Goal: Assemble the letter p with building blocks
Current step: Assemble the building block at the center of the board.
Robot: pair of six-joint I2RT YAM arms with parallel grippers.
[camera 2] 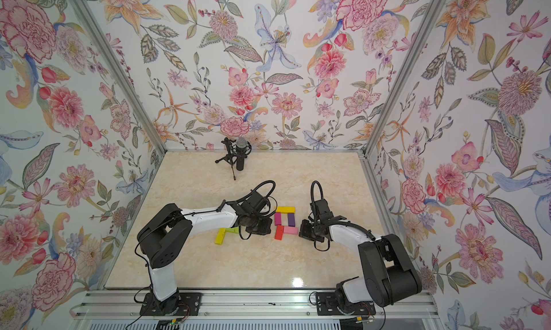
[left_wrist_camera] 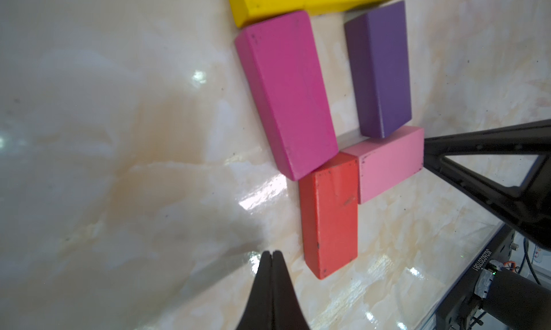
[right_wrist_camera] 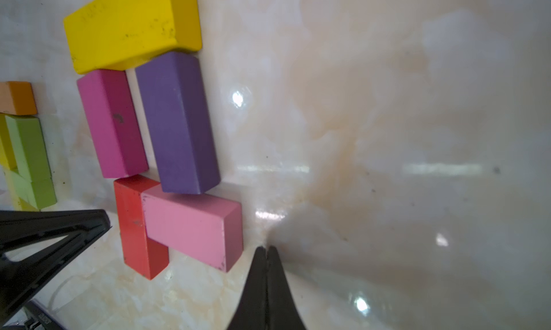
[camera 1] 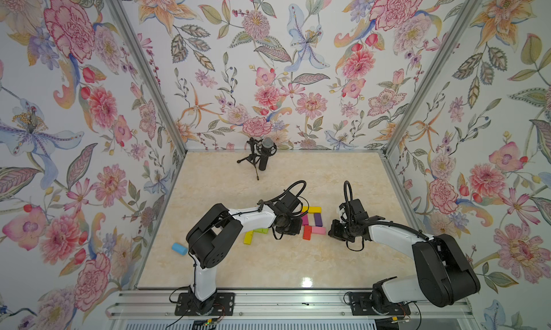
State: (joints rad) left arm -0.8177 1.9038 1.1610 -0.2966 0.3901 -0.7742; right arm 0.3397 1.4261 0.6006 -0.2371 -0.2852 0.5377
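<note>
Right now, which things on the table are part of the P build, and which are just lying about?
Part of the job:
- yellow block, magenta block, purple block, pink block and red block, laid together as the letter
- spares beside them: lime green blocks, second yellow block, orange block

Lying about:
- blue cylinder
- microphone on its tripod

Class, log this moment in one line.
left gripper: shut, beside red block | right gripper: shut, beside pink block | blocks: form P
</note>
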